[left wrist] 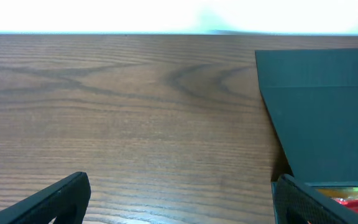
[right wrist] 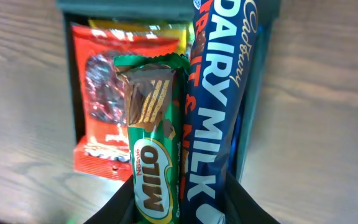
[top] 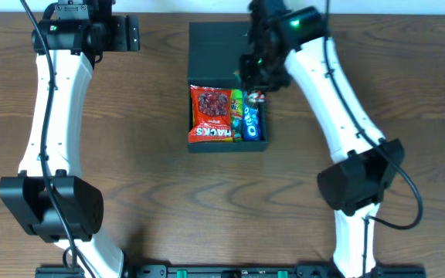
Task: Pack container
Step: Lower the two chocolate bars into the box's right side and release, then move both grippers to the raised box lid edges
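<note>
The dark teal-black container [top: 229,145] stands open at mid table, its flap lid [top: 219,50] laid back. A red snack packet [top: 210,114], a green bar and a blue Oreo pack [top: 253,123] lie in it. My right gripper [top: 255,77] hovers over the container's far right part. In the right wrist view it [right wrist: 179,208] is shut on a green Milo bar [right wrist: 154,143] and a blue Dairy Milk bar [right wrist: 219,93], side by side above the container [right wrist: 69,74] and the red packet [right wrist: 98,99]. My left gripper [top: 130,33] is open and empty, far left of the lid.
The left wrist view shows bare wood-grain table between my open left fingers [left wrist: 182,205], with the flap lid [left wrist: 319,112] to the right. The table's far edge runs close behind the lid. A yellow packet edge [right wrist: 135,28] shows behind the red one.
</note>
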